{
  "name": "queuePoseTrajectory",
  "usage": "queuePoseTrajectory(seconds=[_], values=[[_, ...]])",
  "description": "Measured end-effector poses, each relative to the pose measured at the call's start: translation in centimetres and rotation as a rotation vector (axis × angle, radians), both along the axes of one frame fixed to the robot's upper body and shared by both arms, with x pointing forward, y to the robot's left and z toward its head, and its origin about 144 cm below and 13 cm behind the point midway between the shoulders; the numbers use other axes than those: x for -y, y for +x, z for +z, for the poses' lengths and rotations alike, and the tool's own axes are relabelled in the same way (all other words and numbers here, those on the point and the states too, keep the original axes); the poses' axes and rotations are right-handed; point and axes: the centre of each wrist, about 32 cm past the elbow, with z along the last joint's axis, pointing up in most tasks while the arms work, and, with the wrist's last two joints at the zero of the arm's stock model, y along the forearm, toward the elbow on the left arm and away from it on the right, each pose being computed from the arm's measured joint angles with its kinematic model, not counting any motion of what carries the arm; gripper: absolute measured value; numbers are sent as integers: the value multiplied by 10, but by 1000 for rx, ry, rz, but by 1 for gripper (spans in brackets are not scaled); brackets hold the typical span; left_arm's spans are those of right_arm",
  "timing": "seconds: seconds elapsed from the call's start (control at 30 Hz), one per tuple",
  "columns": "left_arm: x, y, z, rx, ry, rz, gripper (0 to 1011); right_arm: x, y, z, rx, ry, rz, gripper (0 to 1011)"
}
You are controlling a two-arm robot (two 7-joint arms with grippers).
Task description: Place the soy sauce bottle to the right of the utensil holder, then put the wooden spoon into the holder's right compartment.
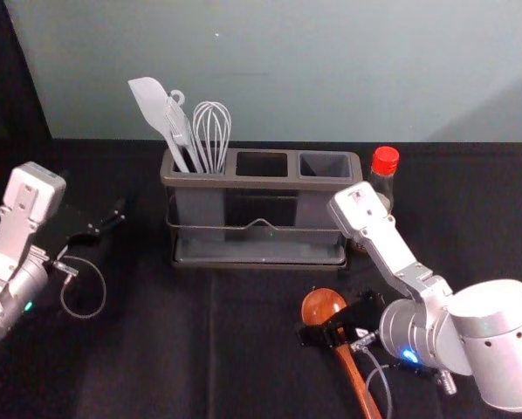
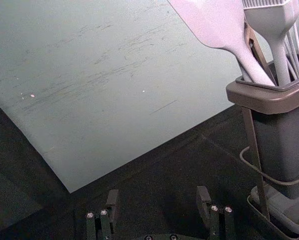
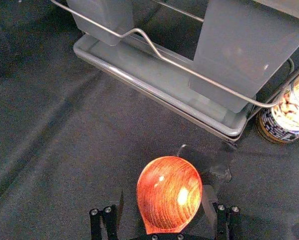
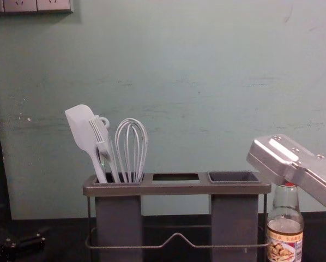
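The right claw [image 3: 163, 197] is low over the surface [image 1: 252, 349], fingers parted, one to either side of the wooden spoon [image 1: 354, 377]. No grip is established: the fingers stand apart around the bowl end, and from where I stand the spoon appears to lie on the surface, its handle running back from the claw toward the robot.

Item one, soy sauce bottle [image 4: 284, 234]: upright, beyond the right claw and a little to its right, just beside the right end of the utensil holder [image 4: 176, 188]. Contact between bottle and holder cannot be confirmed. Placement meets the requirement; I judge this part done.

Item two, spoon: outstanding. The right compartment [image 1: 325, 164], its destination, is beyond the claw and higher than it. The whisk [image 1: 211, 135] and spatula [image 1: 159, 113] occupy the left compartment, farther off to the claw's left.

The left claw [image 2: 158, 192] is idle, released, well to the right claw's left, off the holder's left end.

Remaining work, in my assessment: close on the spoon, lift it, turn the handle downward and lower it into the compartment. Noted risk: the round bowl could slip or roll in the grip, and the raised arm could brush the bottle.
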Motion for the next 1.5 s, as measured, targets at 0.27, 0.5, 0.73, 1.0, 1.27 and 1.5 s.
queuePoseTrajectory(seconds=[0.27,0.5,0.73,1.0,1.27,1.5], values=[[0,0,0,0,0,0,1000,-2,1,-1,-2,-14,-1,1003],[0,0,0,0,0,0,1000,-2,4,-3,-10,-26,-3,1002],[0,0,0,0,0,0,1000,-2,7,-5,-13,-25,-1,1002],[0,0,0,0,0,0,1000,-3,14,-8,-17,-18,12,1002],[0,0,0,0,0,0,1000,-4,17,-10,-19,-23,10,1002],[0,0,0,0,0,0,1000,-2,19,-12,-19,-21,12,1003]])
